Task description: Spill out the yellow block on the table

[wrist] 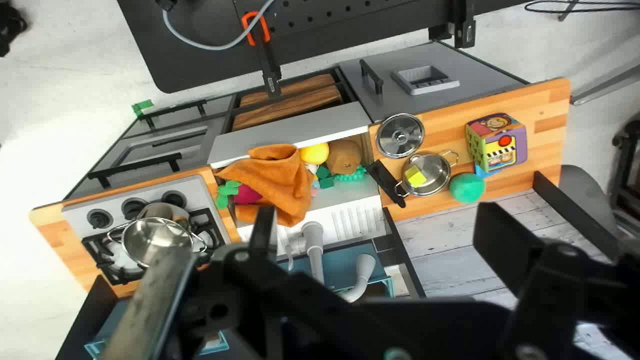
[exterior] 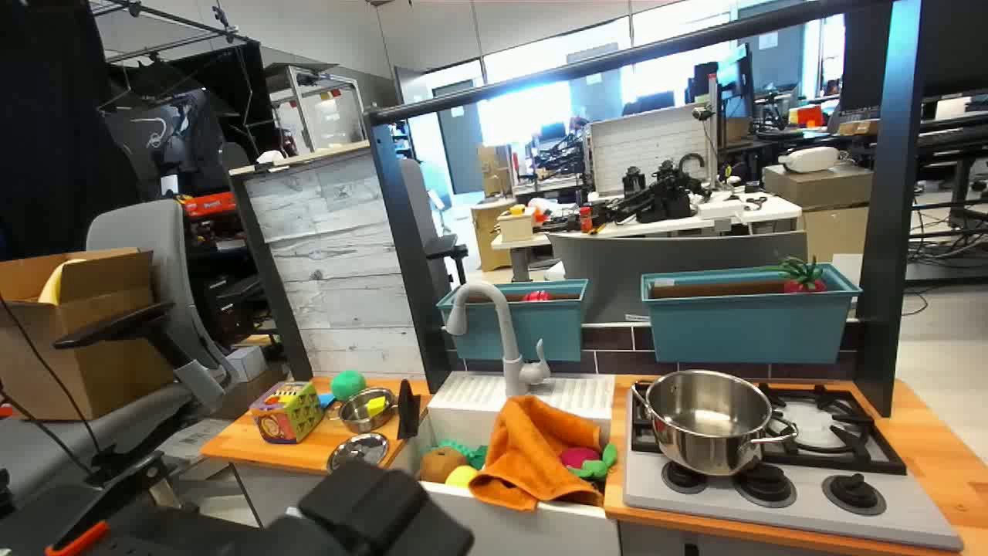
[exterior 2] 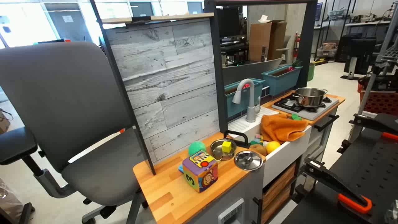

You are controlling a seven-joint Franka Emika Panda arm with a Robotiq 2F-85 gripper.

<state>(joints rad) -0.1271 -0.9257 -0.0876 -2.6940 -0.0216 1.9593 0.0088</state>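
Block (wrist: 415,176), yellow and unspilled, lies inside a small steel pot (wrist: 436,172) on the wooden counter (exterior 2: 169,186); the lid (wrist: 400,136) sits beside it, probably so the mouth is free for tipping. The claw (wrist: 372,217) stands with fingers (wrist: 500,240) wide apart, gripping nothing; in the wrist view the block appears right of centre, between and slightly above their tips, well apart from them.

Wrist view; tool (wrist: 376,216) cropped below; patterned cube (wrist: 500,142) partly hides blue item (wrist: 481,172)
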